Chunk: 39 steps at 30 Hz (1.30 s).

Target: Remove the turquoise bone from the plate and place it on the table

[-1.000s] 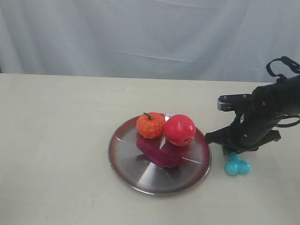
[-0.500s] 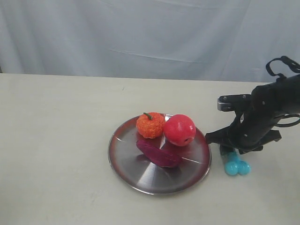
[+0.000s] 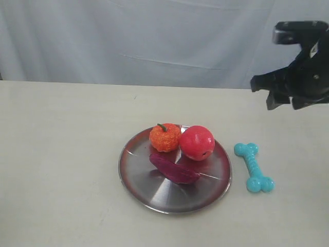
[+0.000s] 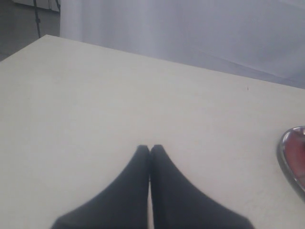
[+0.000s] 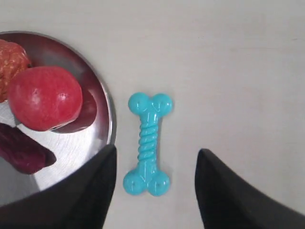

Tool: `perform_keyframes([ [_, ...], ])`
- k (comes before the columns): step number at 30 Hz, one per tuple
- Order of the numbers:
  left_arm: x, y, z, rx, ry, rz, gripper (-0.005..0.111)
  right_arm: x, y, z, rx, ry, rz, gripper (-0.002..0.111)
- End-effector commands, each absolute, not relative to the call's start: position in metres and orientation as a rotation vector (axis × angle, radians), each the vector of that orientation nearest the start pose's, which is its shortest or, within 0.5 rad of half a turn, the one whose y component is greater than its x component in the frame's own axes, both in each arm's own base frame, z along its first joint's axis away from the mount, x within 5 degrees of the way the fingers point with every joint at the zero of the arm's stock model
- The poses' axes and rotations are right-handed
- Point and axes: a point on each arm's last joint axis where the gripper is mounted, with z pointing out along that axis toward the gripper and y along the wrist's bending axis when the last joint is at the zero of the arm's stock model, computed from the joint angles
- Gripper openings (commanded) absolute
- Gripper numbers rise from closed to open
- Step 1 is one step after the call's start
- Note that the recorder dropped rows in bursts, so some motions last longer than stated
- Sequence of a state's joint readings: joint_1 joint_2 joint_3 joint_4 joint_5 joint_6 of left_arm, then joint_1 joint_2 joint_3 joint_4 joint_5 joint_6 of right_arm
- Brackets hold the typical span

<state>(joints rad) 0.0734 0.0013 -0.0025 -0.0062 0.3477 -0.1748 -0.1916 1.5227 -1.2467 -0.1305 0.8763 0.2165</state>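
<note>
The turquoise bone point(image 3: 253, 167) lies flat on the beige table point(image 3: 67, 154), just right of the plate point(image 3: 149, 193) and not touching it. In the right wrist view the turquoise bone point(image 5: 148, 144) shows whole beside the plate's rim point(image 5: 110, 119). My right gripper point(image 5: 156, 152) hangs open high above the bone, nothing between its fingers; in the exterior view the right gripper point(image 3: 288, 100) is up at the top right. My left gripper point(image 4: 150, 148) is shut and empty over bare table, with the plate's edge point(image 4: 285, 160) off to one side.
On the plate sit an orange pumpkin toy point(image 3: 165, 137), a red apple point(image 3: 197, 142) and a dark purple wedge point(image 3: 174, 168). A pale curtain point(image 3: 154, 36) closes off the far edge of the table.
My right gripper has let go of the bone and risen up and to the right. The bone, half hidden under the gripper before, now lies fully in view on the table.
</note>
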Motion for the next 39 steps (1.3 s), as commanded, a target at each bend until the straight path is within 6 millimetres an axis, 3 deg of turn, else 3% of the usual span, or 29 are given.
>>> perform_keyframes([
  [1, 0.053, 0.004, 0.182, -0.232, 1.812, -0.070, 0.000, 0.268, -0.055, 0.349, 0.422, 2.564, -0.160, 0.049],
  [6, 0.053, 0.004, 0.182, -0.232, 1.812, -0.070, 0.000, 0.207, -0.018, 0.389, 0.345, 2.515, 0.005, 0.049],
  [10, 0.053, 0.004, 0.182, -0.232, 1.812, -0.070, 0.000, 0.154, 0.007, 0.403, 0.222, 2.421, 0.146, 0.048],
  [13, 0.053, 0.004, 0.182, -0.232, 1.812, -0.070, 0.000, 0.117, 0.015, 0.396, 0.187, 2.376, 0.214, 0.034],
  [18, 0.053, 0.004, 0.182, -0.232, 1.812, -0.070, 0.000, 0.065, 0.015, 0.377, 0.119, 2.252, 0.295, 0.002],
  [20, 0.053, 0.004, 0.182, -0.232, 1.812, -0.070, 0.000, 0.050, 0.012, 0.372, 0.104, 2.183, 0.315, 0.000],
  [25, 0.053, 0.004, 0.182, -0.232, 1.812, -0.070, 0.000, 0.032, 0.007, 0.360, 0.094, 2.057, 0.319, 0.000],
  [39, 0.053, 0.004, 0.182, -0.232, 1.812, -0.070, 0.000, 0.022, 0.007, 0.356, 0.093, 1.967, 0.374, 0.000],
])
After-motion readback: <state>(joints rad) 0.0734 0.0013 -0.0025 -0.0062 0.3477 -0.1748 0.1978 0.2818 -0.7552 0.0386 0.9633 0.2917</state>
